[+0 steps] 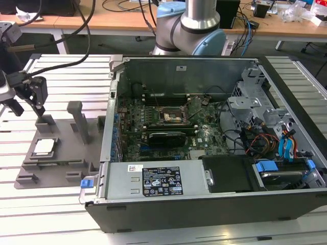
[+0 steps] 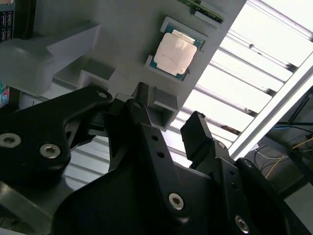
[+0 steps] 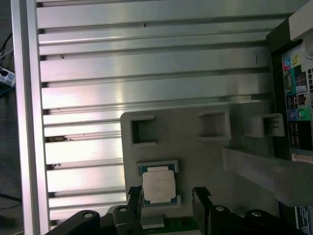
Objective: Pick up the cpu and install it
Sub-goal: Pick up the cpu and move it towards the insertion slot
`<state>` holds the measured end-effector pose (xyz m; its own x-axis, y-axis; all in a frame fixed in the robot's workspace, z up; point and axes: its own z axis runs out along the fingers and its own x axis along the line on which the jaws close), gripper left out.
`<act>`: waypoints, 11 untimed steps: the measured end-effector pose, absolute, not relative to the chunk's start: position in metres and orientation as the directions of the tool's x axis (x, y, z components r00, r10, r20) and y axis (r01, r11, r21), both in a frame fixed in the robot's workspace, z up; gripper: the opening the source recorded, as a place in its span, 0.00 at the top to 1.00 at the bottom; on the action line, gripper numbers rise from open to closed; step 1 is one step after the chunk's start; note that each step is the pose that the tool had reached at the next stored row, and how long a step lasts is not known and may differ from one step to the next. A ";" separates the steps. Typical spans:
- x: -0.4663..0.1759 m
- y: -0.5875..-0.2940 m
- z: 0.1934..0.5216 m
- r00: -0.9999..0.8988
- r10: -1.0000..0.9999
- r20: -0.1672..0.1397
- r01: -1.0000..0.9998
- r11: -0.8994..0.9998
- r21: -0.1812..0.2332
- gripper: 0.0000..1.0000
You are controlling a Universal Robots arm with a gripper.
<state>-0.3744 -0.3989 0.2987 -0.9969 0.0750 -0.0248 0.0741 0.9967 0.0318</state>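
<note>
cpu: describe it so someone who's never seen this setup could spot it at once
In the exterior view, find the open computer case; on the exterior view's left of it a grey tray lies on the slatted table. The cpu sits in a recess on that tray, the only flat square with a pale metal top among grey upright posts.

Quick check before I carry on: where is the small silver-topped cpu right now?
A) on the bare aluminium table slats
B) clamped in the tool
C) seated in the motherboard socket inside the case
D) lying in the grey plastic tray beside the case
D: the small square silver-topped cpu lies flat in a recess of the grey plastic tray, while the open tool hangs over the tray holding nothing.
</note>
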 end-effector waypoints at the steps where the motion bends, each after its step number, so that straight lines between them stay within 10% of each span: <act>1: -0.375 -0.399 0.297 -0.997 0.075 -0.025 0.074 0.997 0.032 0.45; 11: -0.375 -0.399 0.292 -0.999 -0.015 -0.028 -0.013 0.999 -0.038 0.45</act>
